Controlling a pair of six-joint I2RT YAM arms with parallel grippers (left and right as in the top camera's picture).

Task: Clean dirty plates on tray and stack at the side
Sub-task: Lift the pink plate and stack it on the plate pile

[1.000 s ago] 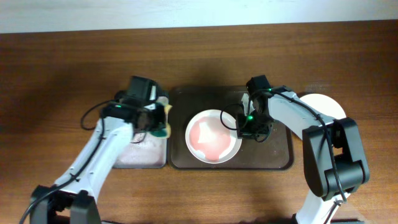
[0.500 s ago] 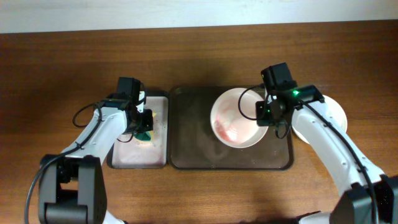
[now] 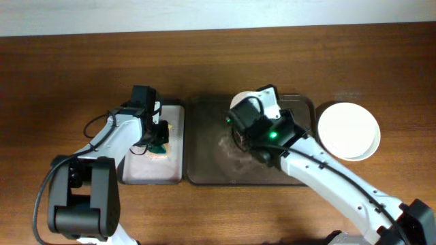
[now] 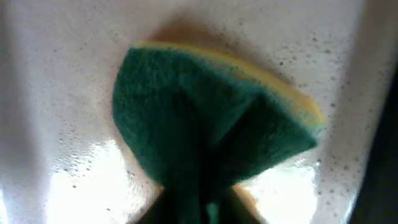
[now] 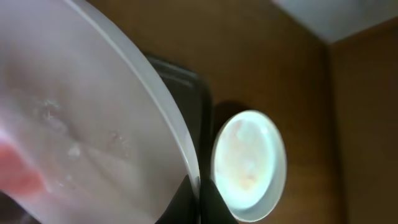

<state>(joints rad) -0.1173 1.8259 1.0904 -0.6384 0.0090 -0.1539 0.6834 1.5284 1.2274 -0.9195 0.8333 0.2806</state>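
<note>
My right gripper is shut on the rim of a white plate and holds it tilted above the dark brown tray. In the right wrist view this plate fills the left side, with a red smear at its lower left, and the jaws pinch its edge. A second pale plate lies on the table right of the tray; it also shows in the right wrist view. My left gripper is letting go of a green and yellow sponge.
The sponge rests in the smaller narrow tray with a wet pale inside, left of the brown tray. The right arm's forearm crosses the brown tray's right half. A white wall edge runs along the table's far side.
My right arm has lifted the plate above the tray and tilted it up. The plate on the table at the right is now uncovered. My left gripper has moved down and sideways.
</note>
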